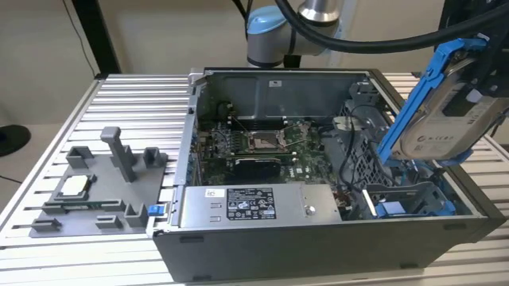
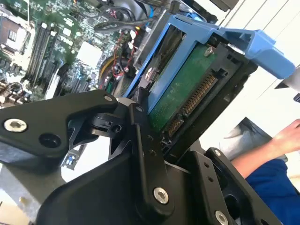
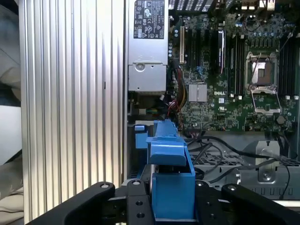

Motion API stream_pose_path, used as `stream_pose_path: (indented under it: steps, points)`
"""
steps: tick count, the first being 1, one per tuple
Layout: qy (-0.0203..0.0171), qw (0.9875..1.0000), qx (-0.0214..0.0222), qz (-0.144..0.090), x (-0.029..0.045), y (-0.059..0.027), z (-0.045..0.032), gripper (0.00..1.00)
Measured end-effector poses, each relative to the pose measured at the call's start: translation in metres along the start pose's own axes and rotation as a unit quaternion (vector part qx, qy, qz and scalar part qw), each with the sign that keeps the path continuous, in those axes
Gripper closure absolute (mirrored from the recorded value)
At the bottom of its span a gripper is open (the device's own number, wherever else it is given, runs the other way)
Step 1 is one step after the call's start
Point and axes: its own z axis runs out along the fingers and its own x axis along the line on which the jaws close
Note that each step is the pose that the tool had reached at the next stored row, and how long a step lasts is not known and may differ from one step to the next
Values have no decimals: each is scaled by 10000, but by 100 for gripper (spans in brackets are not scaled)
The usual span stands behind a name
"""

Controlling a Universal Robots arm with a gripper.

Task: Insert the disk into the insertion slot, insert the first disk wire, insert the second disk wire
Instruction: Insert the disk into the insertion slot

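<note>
The disk [image 1: 440, 130], silver-white with a label, sits in its blue carrier frame [image 1: 415, 98] and hangs tilted above the right end of the open computer case. My gripper [image 1: 471, 98] is shut on it from the exterior view's right. In the second wrist view the black fingers [image 2: 140, 129] clamp the disk's edge, and its green board and connector [image 2: 183, 89] face the camera. The insertion slot [image 1: 404, 195], a grey perforated bay with blue pieces, lies below the disk at the case's front right corner. Black cables [image 1: 347, 156] run loose beside the bay. The first wrist view has the carrier [image 3: 172, 180] between the fingers, over the bay's blue piece [image 3: 139, 136].
A labelled grey power-supply box [image 1: 253, 207] fills the case front beside the slot. The motherboard [image 1: 263, 143] lies behind it. A grey fixture [image 1: 99, 190] stands on the slatted table [image 1: 135, 101] at the exterior view's left. A person's hand [image 2: 283, 138] and blue sleeve [image 2: 272, 187] are near the case.
</note>
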Motion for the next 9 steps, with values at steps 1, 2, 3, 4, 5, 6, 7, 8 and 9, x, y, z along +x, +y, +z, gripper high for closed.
stream_pose_path:
  steps: [1, 2, 3, 4, 5, 6, 7, 8, 9]
  points:
    - [-1, 10000, 0, 1, 28, -1, 7, 100]
    - [0, 10000, 0, 1, 44, -2, 16, 100]
    - [-1, 10000, 0, 2, 53, -2, 27, 100]
    - [-1, 10000, 0, 2, 59, -3, 39, 100]
    - [-1, 10000, 0, 2, 61, -3, 50, 100]
    - [1, 10000, 0, 2, 62, -4, 60, 100]
    - [0, 10000, 0, 2, 64, -4, 74, 100]
    - [-2, 10000, 0, 1, 68, -5, 87, 100]
    - [-1, 10000, 0, 2, 71, -5, 99, 100]
